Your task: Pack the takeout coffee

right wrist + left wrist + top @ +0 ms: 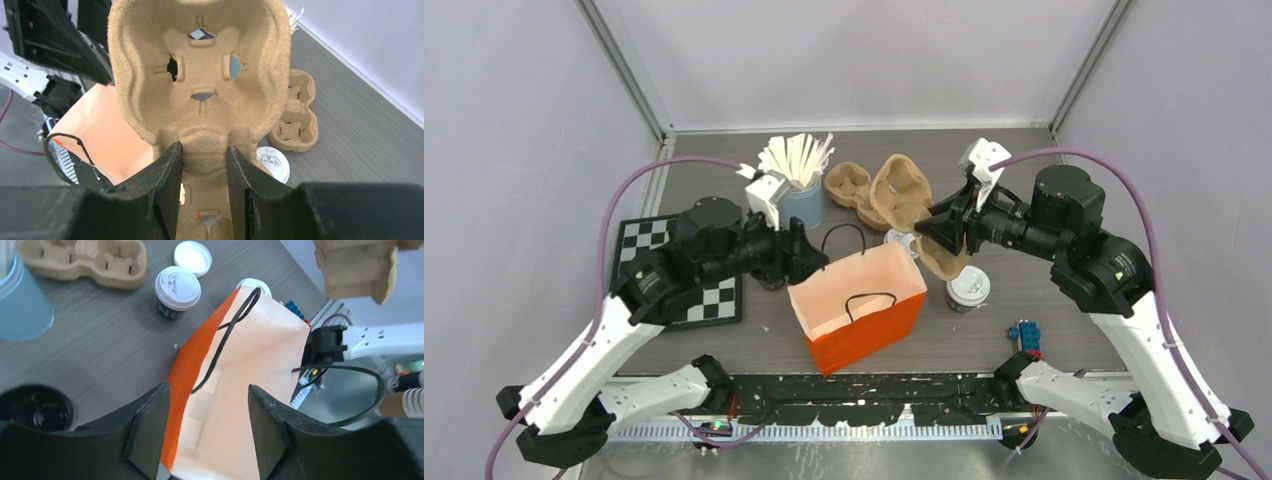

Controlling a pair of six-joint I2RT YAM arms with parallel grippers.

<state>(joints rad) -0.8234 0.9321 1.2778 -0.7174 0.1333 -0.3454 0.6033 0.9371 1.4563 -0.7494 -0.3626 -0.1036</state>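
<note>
So the orange paper bag with black cord handles (856,312) stands upright and open mid-table. From the left wrist view, all I can see inside it is the pale lining. The light-blue cup (802,203) at the back holds a bunch of white sticks. A brown moulded-pulp cup carrier (849,185) lies flat right next to it.

The coffees are out on the grey wood-grain tabletop (724,342), not in the bag. One small dark paper cup with a round white lid (967,288) stands just beside the bag's right side. A second cup like it (177,290) stands behind the bag's far corner, with pale lettering on its dark wall and faint embossed marks on the lid. Just past it there's another white round lid (192,257), and I can't tell what's under it.

The left claw (207,390) is released, with its fingers spread wide above the bag's mouth and the orange wall edge running between them. The right claw (203,150) is clenched on a second brown pulp carrier (200,75), held up off the table on edge over the bag's back right corner.
</note>
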